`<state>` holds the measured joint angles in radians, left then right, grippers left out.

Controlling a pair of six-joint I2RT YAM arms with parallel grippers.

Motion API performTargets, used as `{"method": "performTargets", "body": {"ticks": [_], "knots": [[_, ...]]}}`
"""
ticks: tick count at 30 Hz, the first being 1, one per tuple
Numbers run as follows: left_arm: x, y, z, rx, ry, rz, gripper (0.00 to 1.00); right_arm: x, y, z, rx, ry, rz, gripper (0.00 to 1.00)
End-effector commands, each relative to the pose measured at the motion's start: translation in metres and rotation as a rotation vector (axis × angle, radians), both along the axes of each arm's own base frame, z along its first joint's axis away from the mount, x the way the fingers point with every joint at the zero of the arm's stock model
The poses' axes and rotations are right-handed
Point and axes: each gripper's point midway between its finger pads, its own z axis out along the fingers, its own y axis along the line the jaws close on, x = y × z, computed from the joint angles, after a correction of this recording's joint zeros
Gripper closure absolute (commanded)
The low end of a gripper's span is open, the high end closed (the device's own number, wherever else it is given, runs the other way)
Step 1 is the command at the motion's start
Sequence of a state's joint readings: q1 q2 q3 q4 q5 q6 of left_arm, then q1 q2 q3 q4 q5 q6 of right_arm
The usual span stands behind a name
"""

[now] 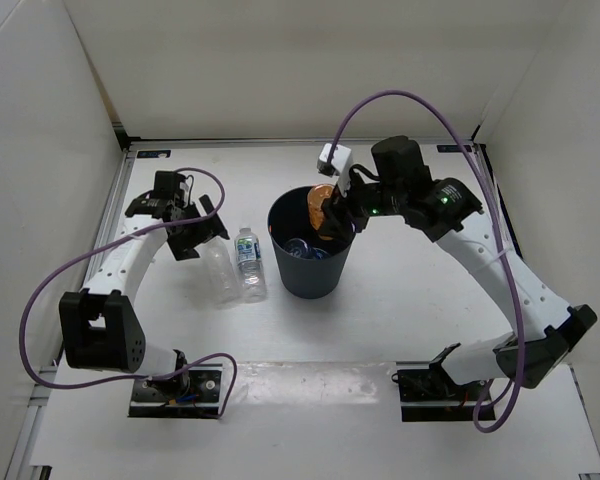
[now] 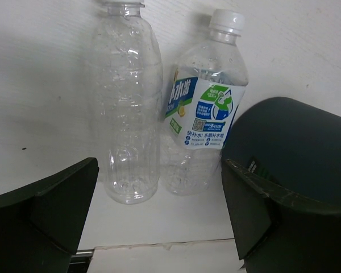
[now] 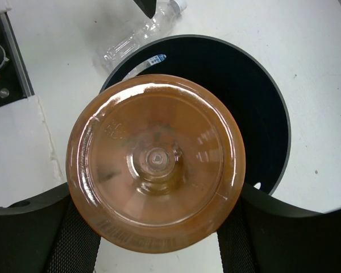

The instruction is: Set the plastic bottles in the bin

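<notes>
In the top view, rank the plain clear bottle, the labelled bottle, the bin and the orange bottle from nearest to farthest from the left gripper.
From the left gripper:
1. plain clear bottle, lying just to its right.
2. labelled bottle, alongside the plain one, further right.
3. bin, mid-table.
4. orange bottle, over the bin's far side, in the right gripper.

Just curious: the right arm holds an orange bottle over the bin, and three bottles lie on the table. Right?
No: only two lie there, a plain bottle and a labelled bottle, as the top view shows. The rest is right.
</notes>
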<state>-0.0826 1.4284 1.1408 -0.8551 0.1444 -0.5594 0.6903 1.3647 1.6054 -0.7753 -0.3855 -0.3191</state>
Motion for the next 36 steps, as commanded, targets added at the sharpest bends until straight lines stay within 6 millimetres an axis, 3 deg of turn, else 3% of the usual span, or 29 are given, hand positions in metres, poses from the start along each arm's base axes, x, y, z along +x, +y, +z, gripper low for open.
{"method": "performTargets", "body": {"ticks": [1, 6, 9, 10, 11, 15, 16, 18, 19, 20, 25, 26, 28, 29, 32, 36], "knots": [[-0.011, -0.006, 0.013, -0.031, -0.026, -0.019, 0.00, -0.001, 0.004, 0.004, -0.005, -0.050, 0.035, 1.00], [-0.017, -0.002, 0.022, -0.012, -0.055, -0.034, 0.00, -0.001, 0.005, -0.001, -0.012, -0.047, 0.040, 1.00], [-0.019, -0.001, 0.027, 0.003, -0.077, -0.065, 0.00, 0.001, 0.006, -0.005, -0.024, -0.054, 0.051, 0.86], [-0.020, 0.000, 0.028, 0.010, -0.077, -0.068, 0.00, 0.003, 0.005, -0.003, -0.023, -0.074, 0.055, 0.74], [-0.020, 0.001, 0.030, 0.017, -0.076, -0.074, 0.00, 0.009, 0.002, -0.005, -0.040, -0.087, 0.030, 0.10], [-0.023, 0.010, 0.034, 0.059, -0.070, -0.065, 0.00, 0.038, -0.008, 0.015, 0.009, -0.153, -0.144, 0.10], [-0.024, 0.011, 0.035, 0.065, -0.073, -0.057, 0.00, 0.059, -0.020, 0.035, 0.081, -0.179, -0.226, 0.10], [-0.027, 0.017, 0.032, 0.058, -0.055, -0.014, 0.00, 0.070, -0.027, 0.049, 0.159, -0.152, -0.297, 0.10], [-0.028, 0.016, 0.029, 0.042, -0.043, -0.012, 0.00, 0.086, -0.045, 0.051, 0.176, -0.135, -0.365, 0.10], [-0.029, 0.017, 0.026, 0.021, -0.027, 0.010, 0.00, 0.089, -0.048, 0.054, 0.216, -0.084, -0.402, 0.10], [-0.030, 0.011, 0.014, -0.046, 0.013, 0.032, 0.00, 0.125, -0.116, 0.050, 0.267, -0.013, -0.688, 0.10], [-0.028, 0.010, 0.014, -0.054, 0.005, 0.032, 0.00, 0.133, -0.135, 0.042, 0.270, 0.009, -0.760, 0.10], [-0.030, 0.005, 0.006, -0.084, 0.037, 0.027, 0.00, 0.138, -0.150, 0.030, 0.272, 0.053, -0.805, 0.10], [-0.029, 0.003, 0.005, -0.093, 0.038, 0.031, 0.00, 0.143, -0.174, 0.027, 0.281, 0.068, -0.859, 0.10], [-0.028, 0.001, -0.009, -0.108, 0.080, 0.042, 0.00, 0.143, -0.195, 0.010, 0.300, 0.141, -0.921, 0.10], [-0.030, 0.001, -0.026, -0.106, 0.152, 0.051, 0.00, 0.129, -0.191, -0.011, 0.282, 0.188, -0.915, 0.10]]}}
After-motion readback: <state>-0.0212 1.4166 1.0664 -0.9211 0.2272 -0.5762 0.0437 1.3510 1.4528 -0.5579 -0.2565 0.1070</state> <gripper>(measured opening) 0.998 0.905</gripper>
